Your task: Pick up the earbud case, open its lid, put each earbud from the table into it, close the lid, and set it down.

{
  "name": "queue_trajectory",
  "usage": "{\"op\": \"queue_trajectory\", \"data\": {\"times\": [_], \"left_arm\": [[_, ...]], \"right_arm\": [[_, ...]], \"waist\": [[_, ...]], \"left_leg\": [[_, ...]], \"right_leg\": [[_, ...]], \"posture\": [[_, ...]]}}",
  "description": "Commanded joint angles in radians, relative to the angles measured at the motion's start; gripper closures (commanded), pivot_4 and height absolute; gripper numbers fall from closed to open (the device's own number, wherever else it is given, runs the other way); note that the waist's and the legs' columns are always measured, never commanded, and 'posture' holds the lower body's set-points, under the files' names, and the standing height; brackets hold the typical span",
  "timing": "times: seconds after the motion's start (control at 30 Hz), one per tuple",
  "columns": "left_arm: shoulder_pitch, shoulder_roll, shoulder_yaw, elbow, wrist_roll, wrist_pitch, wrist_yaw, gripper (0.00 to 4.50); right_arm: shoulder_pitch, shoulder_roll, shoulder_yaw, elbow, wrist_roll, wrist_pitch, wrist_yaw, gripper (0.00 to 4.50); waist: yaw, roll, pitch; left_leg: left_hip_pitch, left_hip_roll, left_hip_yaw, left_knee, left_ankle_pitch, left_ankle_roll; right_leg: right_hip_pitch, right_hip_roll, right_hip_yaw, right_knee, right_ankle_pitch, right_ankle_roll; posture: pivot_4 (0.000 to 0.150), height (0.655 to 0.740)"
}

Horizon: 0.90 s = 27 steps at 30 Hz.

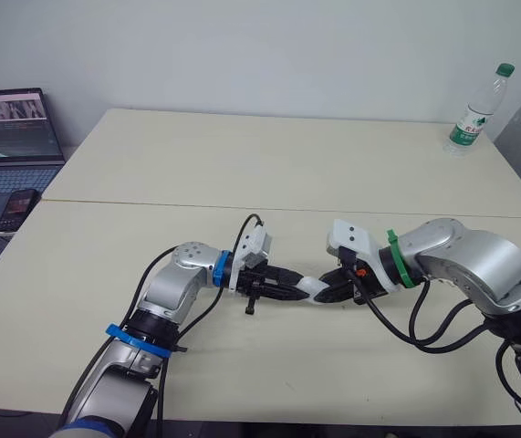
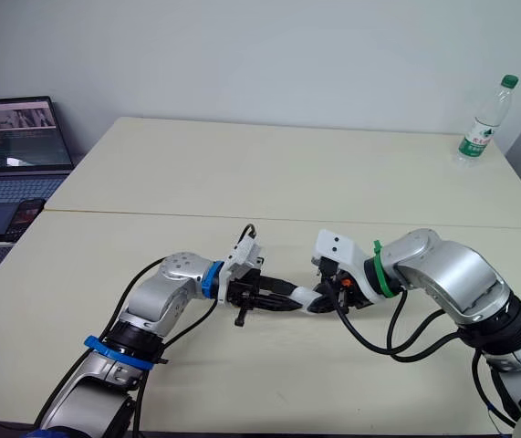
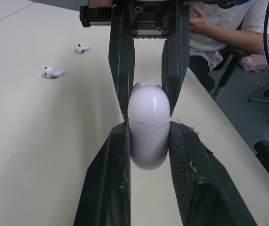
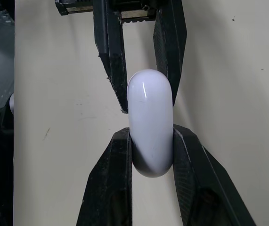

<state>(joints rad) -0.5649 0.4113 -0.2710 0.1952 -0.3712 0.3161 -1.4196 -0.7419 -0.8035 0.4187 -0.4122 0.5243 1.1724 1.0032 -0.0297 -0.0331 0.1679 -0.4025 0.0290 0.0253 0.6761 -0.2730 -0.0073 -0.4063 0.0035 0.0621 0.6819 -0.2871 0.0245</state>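
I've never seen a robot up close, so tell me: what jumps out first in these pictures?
The left claw and right claw meet over the near part of the table, pinching one small white case between them from opposite directions. One earbud and a second earbud lie loose on the table. A bottle stands at its far right corner.

Laptop [image 1: 14, 128] partly beyond left edge
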Motion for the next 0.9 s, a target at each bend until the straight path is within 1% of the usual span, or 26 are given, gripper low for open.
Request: {"op": "queue_trajectory", "data": {"times": [0.03,0.3,0.43,0.5,0.53,0.6,0.77,0.83,0.9], "left_arm": [[-0.013,-0.005,0.008,-0.020,-0.013,-0.009,-0.013,3.74],[-0.015,-0.003,0.001,-0.013,0.007,-0.011,-0.001,3.74],[-0.015,-0.005,0.001,-0.010,0.013,-0.014,0.006,3.74],[-0.014,-0.006,0.001,-0.009,0.016,-0.017,0.012,3.74],[-0.014,-0.007,0.003,-0.008,0.017,-0.018,0.015,3.74],[-0.014,-0.008,0.008,-0.004,0.019,-0.018,0.023,3.74],[-0.010,-0.005,0.030,0.001,0.005,-0.008,0.036,3.74],[-0.004,-0.004,0.039,-0.005,-0.009,0.009,0.043,3.74],[0.005,-0.003,0.050,-0.015,-0.025,0.028,0.050,3.74]], "right_arm": [[-0.025,-0.008,-0.019,-0.006,-0.013,0.002,-0.017,3.75],[-0.029,0.008,-0.030,-0.008,-0.009,0.004,-0.028,3.75],[-0.024,0.004,-0.027,-0.013,-0.028,-0.043,-0.024,3.75],[-0.020,0.000,-0.027,-0.014,-0.036,-0.066,-0.018,3.01],[-0.016,-0.007,-0.027,-0.018,-0.035,-0.075,-0.006,2.76],[-0.006,-0.019,-0.038,-0.029,-0.026,-0.078,0.007,1.99],[0.026,-0.045,-0.115,-0.040,-0.001,-0.070,-0.003,0.12],[0.056,-0.052,-0.167,-0.041,0.018,-0.085,0.001,0.06],[0.085,-0.018,-0.246,-0.044,0.068,-0.062,-0.026,0.06]], "waist": [[0.000,0.000,0.000],[0.000,0.000,0.000],[0.000,0.000,0.000],[0.000,0.000,0.000],[0.000,0.000,0.000],[0.000,0.000,0.000],[0.000,0.000,0.000],[0.000,0.000,0.000],[-0.001,0.000,0.000]], "left_leg": [[0.000,0.000,0.000,0.000,0.000,0.000],[0.000,0.000,0.000,0.000,0.000,0.000],[0.000,0.000,0.000,0.000,0.000,0.000],[0.000,0.000,0.000,0.000,0.000,0.000],[0.000,0.000,0.000,0.000,0.000,0.000],[0.000,0.000,0.000,0.000,0.000,0.000],[0.000,0.000,0.000,0.000,0.000,0.000],[0.000,0.000,0.000,0.000,0.000,0.000],[0.000,0.000,0.000,0.000,0.000,0.000]], "right_leg": [[0.000,0.000,0.000,0.000,0.000,0.000],[0.000,0.000,0.000,0.000,0.000,0.000],[0.000,0.000,0.000,0.000,0.000,0.000],[0.000,0.000,0.000,0.000,0.000,0.000],[0.000,0.000,0.000,0.000,0.000,0.000],[0.000,0.000,0.000,0.000,0.000,0.000],[0.000,0.000,0.000,0.000,0.000,0.000],[0.000,0.000,0.000,0.000,0.000,0.000],[0.000,0.000,0.000,0.000,0.000,0.000]], "posture": [[0.150,0.7400],[0.150,0.7400],[0.150,0.7400],[0.150,0.7400],[0.150,0.7400],[0.150,0.7400],[0.150,0.7400],[0.150,0.7400],[0.150,0.7400]]}}
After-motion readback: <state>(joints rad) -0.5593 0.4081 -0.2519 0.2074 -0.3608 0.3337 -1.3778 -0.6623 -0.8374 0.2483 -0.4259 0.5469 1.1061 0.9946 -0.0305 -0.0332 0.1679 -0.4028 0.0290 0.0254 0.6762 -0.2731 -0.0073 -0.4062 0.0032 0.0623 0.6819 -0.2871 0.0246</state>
